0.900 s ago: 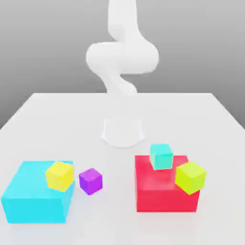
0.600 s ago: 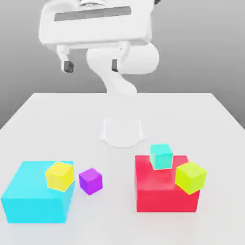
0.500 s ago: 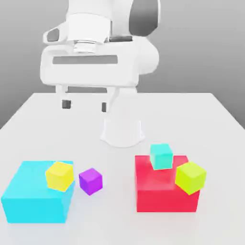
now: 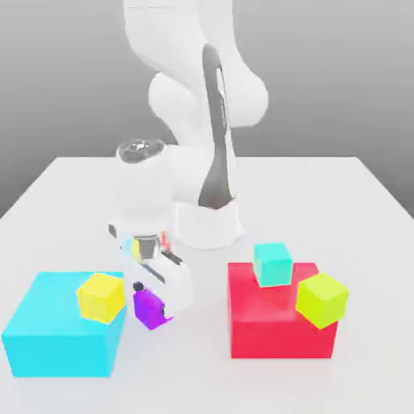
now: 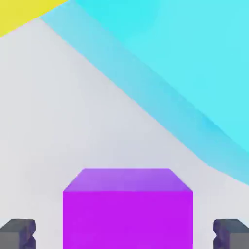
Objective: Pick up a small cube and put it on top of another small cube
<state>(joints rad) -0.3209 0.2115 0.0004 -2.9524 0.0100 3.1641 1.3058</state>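
You see the arm bent down over the white bench point(image 4: 73, 194), its hand point(image 4: 154, 301) lowered onto the purple cube point(image 4: 149, 310). The purple cube sits on the bench just beside the cyan block point(image 4: 57, 335), on the side toward the exterior view's right. In the hand view the purple cube point(image 5: 127, 209) lies between the two dark fingertips point(image 5: 18, 232), with a gap of bench showing on each side: the hand is spread around the cube and not pinching it. The same view shows the cyan block point(image 5: 194, 63) beyond the cube and a yellow corner point(image 5: 19, 12) at the picture's edge.

The yellow cube point(image 4: 101, 297) rests tilted on the cyan block, at the corner nearest the purple cube. Well apart from the cyan block, toward the exterior view's right, stands the red block point(image 4: 275, 331). A teal cube point(image 4: 272, 264) sits on its top, and a lime cube point(image 4: 322, 300) rests tilted at its corner farthest from the cyan block. The arm's white base point(image 4: 208, 222) stands on the bench behind the blocks, between the cyan block and the red one.
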